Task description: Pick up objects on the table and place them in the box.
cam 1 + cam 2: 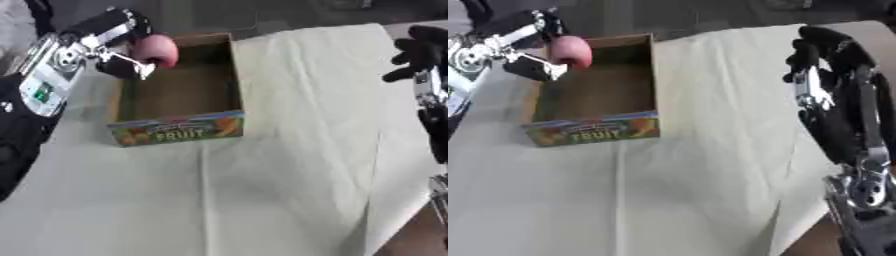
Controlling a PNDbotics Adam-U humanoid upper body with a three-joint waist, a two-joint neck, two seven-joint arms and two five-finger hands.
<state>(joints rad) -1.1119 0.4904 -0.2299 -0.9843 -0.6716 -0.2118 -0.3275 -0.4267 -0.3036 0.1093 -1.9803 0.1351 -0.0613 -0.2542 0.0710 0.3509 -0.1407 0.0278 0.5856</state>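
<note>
Pink ball (157,49) held over the box (234,75), ready to drop in.
Left hand (114,42) has its fingers curled round the ball above the box's far left corner, so letting go should land it inside; the box looks bare. Right hand (820,50) hangs idle at the right, holding nothing, fingers loosely bent. Front panel reads "FRUIT" (179,133) among printed oranges. White cloth (289,150) covers the table.

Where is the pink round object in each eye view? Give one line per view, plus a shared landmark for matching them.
Left eye view: the pink round object is upper left, held by the left hand over the box's far left corner.
Right eye view: the same pink object sits nearer the left edge, again over that corner.
Shared landmark: the FRUIT label on the box's near wall.
</note>
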